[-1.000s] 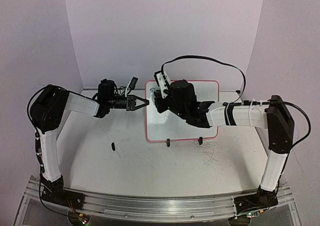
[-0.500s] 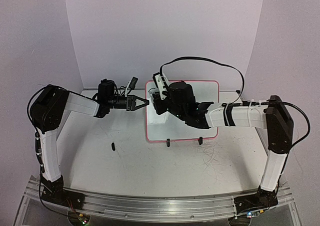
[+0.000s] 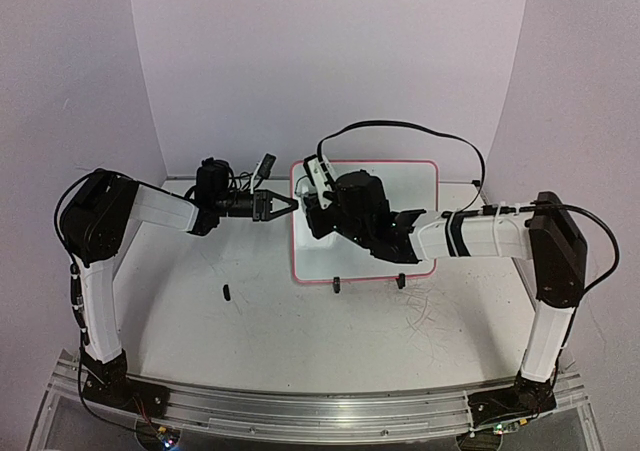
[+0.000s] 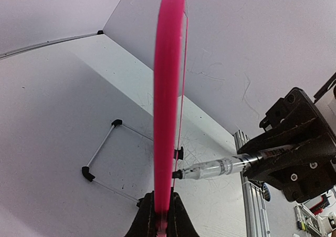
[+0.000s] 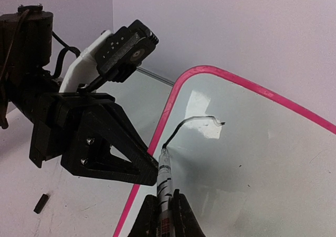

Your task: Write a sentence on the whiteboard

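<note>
Toward the back of the desk (image 3: pixel 250 321), the whiteboard (image 3: pixel 415 186) stands upright, the left gripper (image 3: pixel 290 207) clamped on its pink left edge and the right gripper (image 5: pixel 165 205) closed around a marker (image 5: pixel 164 182) whose tip meets its face.

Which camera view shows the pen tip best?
The right wrist view: the pen is seen from close up, its tip against the whiteboard face, near the pink frame. The left wrist view shows the pen side-on and the board edge-on. In the top view the right arm hides it.
</note>
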Controlling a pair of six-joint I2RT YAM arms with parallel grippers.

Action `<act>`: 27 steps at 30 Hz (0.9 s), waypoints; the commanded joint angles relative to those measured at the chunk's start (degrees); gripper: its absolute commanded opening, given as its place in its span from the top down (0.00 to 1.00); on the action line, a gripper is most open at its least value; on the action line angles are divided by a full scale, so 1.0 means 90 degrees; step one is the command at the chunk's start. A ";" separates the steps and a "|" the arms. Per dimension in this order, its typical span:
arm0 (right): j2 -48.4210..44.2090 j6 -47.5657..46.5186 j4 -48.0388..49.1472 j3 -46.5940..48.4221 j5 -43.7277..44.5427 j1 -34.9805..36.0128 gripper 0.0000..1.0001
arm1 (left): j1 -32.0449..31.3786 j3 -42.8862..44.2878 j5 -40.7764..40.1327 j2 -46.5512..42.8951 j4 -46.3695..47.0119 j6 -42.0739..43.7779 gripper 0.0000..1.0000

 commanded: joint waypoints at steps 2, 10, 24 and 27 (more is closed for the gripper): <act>-0.0221 0.0112 -0.0115 -0.0212 0.0237 -0.0040 1.00 | -0.0128 -0.0055 0.0214 -0.0491 0.0123 0.0139 1.00; -0.0408 0.0114 -0.0105 -0.0440 0.0520 -0.0035 1.00 | -0.0127 -0.0057 0.0213 -0.0481 0.0109 0.0144 1.00; -0.1091 -0.0001 0.0618 -0.1007 0.0548 -0.0038 1.00 | -0.0129 -0.0073 0.0204 -0.0479 0.0103 0.0153 1.00; -0.1295 -0.0018 0.0817 -0.1220 0.0446 -0.0043 1.00 | -0.0126 -0.0070 0.0197 -0.0482 0.0091 0.0165 1.00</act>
